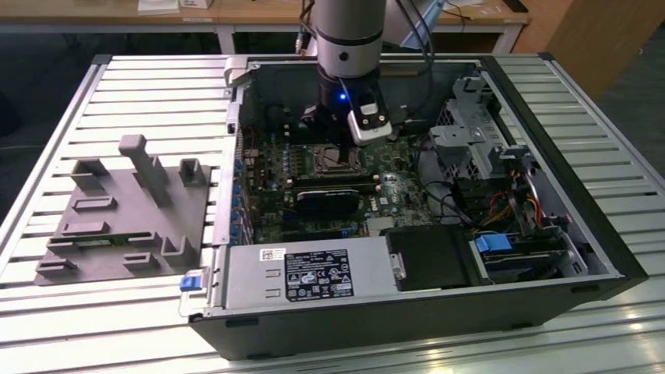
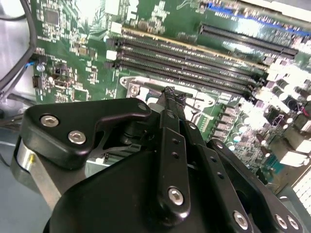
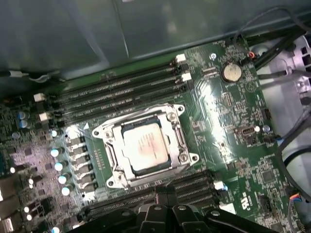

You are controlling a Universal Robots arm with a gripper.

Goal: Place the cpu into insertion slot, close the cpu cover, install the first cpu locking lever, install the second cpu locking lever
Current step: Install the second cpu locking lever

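Note:
The cpu (image 3: pixel 145 146), a pale silvery square chip, lies in the insertion slot (image 1: pixel 330 159) on the green motherboard (image 3: pixel 228 121). The cpu cover (image 3: pixel 167 121), a thin silvery frame, lies flat over it, and the chip's face shows through its window. Thin lever rods run along the socket's sides; whether they are latched I cannot tell. My black gripper (image 2: pixel 168 93) is shut with nothing in it. Its tips hover just above the socket's edge, on the side toward the long card slots (image 3: pixel 184 187). In the exterior view the gripper (image 1: pixel 332 142) hangs straight down over the socket inside the open case.
The black memory slots (image 2: pixel 194 60) run beside the socket. A black fan card (image 1: pixel 327 199), the power supply (image 1: pixel 301 273), a drive cage (image 1: pixel 473 136) and cables (image 1: pixel 499 206) crowd the case. A grey fixture (image 1: pixel 124 210) stands on the slatted table at the exterior view's left.

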